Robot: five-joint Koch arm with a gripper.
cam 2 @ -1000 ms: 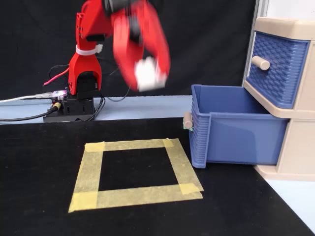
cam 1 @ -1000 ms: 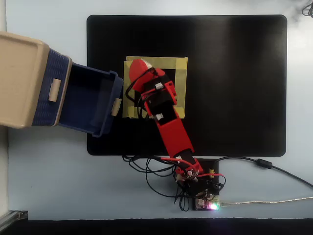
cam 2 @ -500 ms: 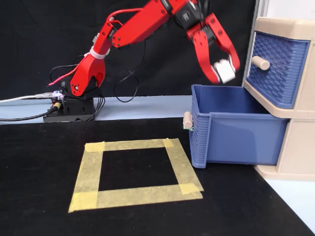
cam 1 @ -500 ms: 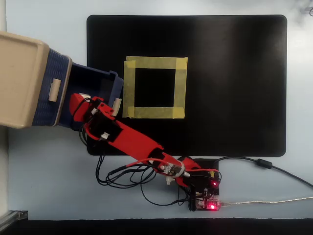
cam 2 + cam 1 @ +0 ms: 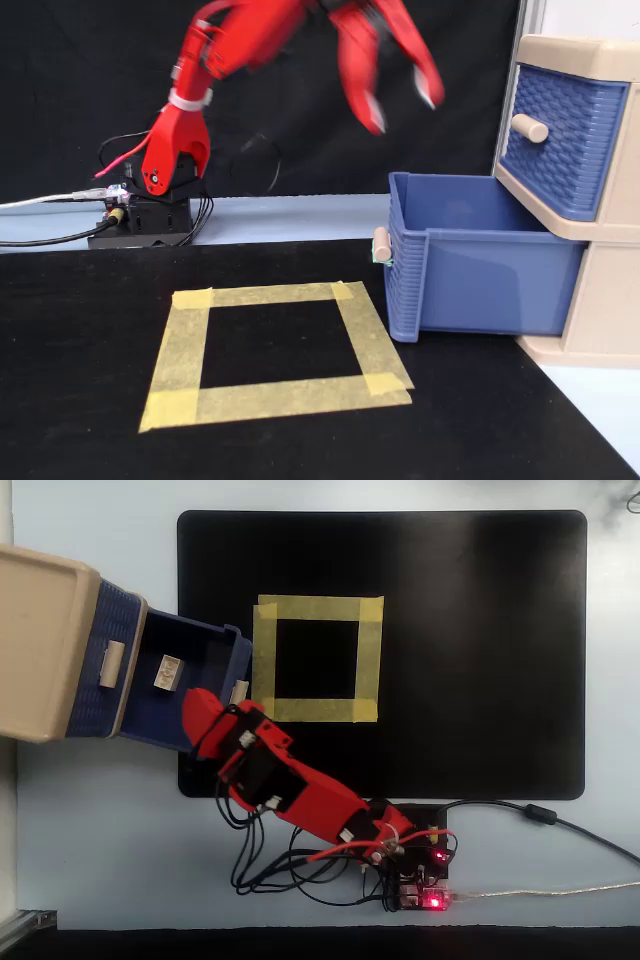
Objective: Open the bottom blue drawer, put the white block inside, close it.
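The bottom blue drawer [image 5: 205,650] is pulled out of the beige cabinet [image 5: 40,640]; its front with a small knob shows in the fixed view [image 5: 405,280]. The white block [image 5: 167,672] lies inside the drawer near the cabinet; the drawer walls hide it in the fixed view. My red gripper [image 5: 405,112] is open and empty. It hovers above the open drawer's front end, motion-blurred. In the overhead view the gripper [image 5: 195,715] is over the drawer's near wall.
The upper blue drawer [image 5: 560,140] is shut. A yellow tape square [image 5: 315,608] marks the black mat [image 5: 480,650] next to the drawer front. The arm's base, board and cables [image 5: 415,875] sit at the mat's near edge.
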